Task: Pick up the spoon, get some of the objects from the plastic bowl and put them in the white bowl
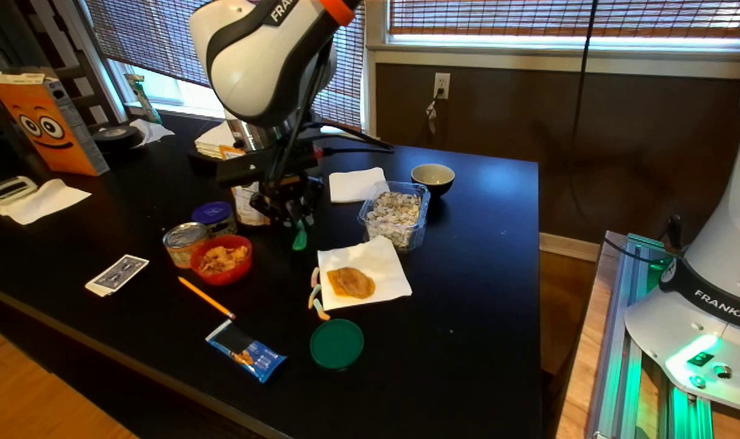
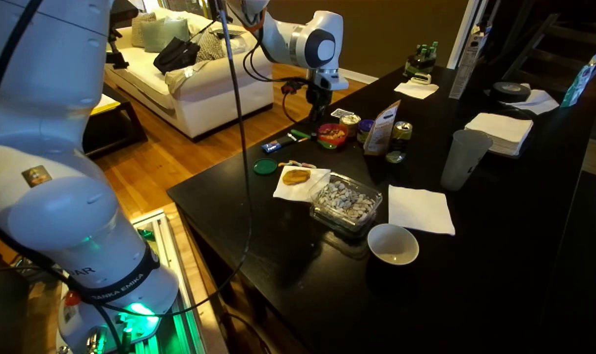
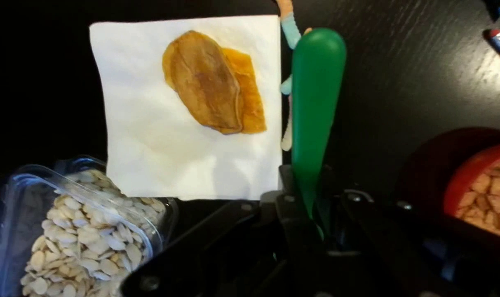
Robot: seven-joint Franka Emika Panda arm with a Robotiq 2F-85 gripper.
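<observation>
Closest, slim green plastic spoon (image 3: 318, 82): we hold it in the black two-fingered gripper (image 3: 306, 189), its fingers narrowed on the spoon, above the black table (image 3: 381, 103).
Round red bowl (image 3: 466, 173): we see it near the gripper, with tan pieces (image 3: 487, 206) inside.
Square white paper napkin (image 3: 146, 156): we see flat brown-orange slices (image 3: 206, 84) lying on it and worm-shaped pastel pieces (image 3: 291, 31) along one edge.
Clear rectangular plastic container (image 3: 10, 231): we find it, holding pale oval seeds (image 3: 105, 255), by a corner of the napkin; whether the two touch, we cannot tell.
Round white-lined bowl (image 2: 393, 246): we see it upright just beside the container, across from the napkin.
Tall orange cardboard box (image 1: 46, 125): we see it well apart.
</observation>
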